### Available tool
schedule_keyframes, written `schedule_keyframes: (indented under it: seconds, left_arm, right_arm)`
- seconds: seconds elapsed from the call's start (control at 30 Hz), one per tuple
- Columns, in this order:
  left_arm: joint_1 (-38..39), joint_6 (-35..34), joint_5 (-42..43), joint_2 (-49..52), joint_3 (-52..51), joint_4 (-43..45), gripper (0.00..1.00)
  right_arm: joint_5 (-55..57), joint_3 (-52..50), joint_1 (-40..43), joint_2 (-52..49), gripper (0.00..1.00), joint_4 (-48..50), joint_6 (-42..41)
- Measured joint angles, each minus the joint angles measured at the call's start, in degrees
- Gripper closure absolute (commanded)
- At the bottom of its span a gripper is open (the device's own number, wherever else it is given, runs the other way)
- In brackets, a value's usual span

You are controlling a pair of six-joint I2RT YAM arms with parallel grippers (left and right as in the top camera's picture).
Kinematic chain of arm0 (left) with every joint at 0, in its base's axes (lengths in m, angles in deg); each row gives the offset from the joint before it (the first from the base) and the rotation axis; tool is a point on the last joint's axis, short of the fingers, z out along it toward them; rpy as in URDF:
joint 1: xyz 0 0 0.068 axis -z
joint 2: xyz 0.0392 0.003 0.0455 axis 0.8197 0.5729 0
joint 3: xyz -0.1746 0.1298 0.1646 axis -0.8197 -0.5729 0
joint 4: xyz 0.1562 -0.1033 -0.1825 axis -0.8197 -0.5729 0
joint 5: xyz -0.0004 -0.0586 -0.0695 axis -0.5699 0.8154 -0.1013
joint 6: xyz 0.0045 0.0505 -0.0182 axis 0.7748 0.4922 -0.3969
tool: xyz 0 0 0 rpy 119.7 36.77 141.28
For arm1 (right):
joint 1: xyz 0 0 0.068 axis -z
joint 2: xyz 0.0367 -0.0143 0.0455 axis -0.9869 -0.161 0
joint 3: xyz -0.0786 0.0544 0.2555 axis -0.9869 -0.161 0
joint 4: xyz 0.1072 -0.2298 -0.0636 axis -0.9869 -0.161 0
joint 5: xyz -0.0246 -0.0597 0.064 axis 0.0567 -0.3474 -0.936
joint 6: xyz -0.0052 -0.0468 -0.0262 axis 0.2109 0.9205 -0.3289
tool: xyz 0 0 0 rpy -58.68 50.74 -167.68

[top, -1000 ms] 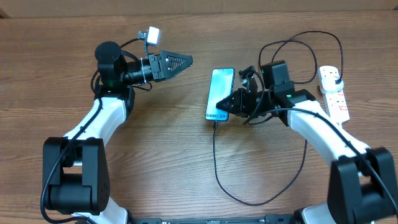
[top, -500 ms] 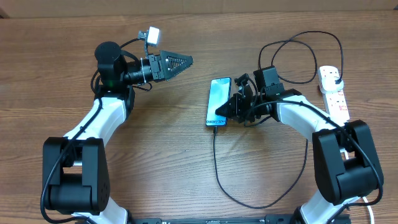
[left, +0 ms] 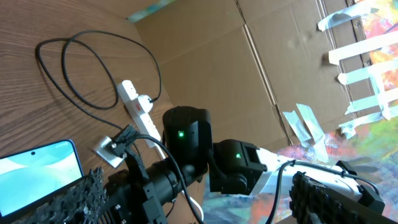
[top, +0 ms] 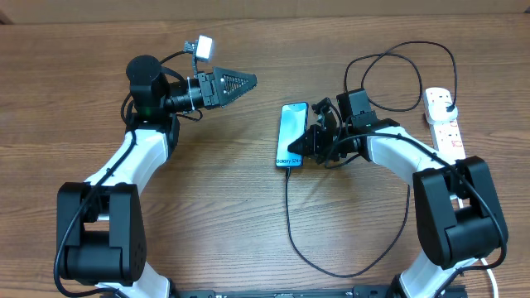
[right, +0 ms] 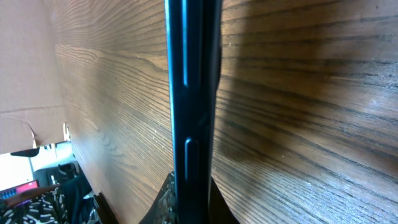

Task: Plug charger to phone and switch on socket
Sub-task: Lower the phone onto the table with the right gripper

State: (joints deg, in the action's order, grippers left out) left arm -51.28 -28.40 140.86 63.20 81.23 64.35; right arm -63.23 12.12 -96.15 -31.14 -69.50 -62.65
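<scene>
1. The slim, blue-screened smartphone (top: 291,132) sits mid-worktop, slightly right of centre.
2. The right pincer (top: 305,142) is closed, gripping the phone's right edge.
3. The left pincer (top: 248,81) gapes open, just left of centre.
4. The thin black charger cable (top: 290,223) meets the phone's near end.
5. The white power strip (top: 445,128) lies by the right edge.

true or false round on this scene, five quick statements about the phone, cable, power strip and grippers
1. The left gripper is shut on the charger. False: it is open and empty, to the left of the phone.
2. The charger's cable reaches the phone's lower end. True.
3. The socket lies beside the left arm. False: it lies at the far right, by the right arm.
4. The phone's screen shows blue. True.
5. The right gripper is shut on the phone's edge. True.
</scene>
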Motion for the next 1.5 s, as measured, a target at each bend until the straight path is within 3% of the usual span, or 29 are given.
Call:
schedule_keyframes:
  seconds: [1.5]
  left_arm:
    - [0.00, 0.00, 0.00, 0.00, 0.00, 0.00, 0.00]
  right_arm:
    - [3.17, -2.05, 0.00, 0.00, 0.93, 3.56, 0.42]
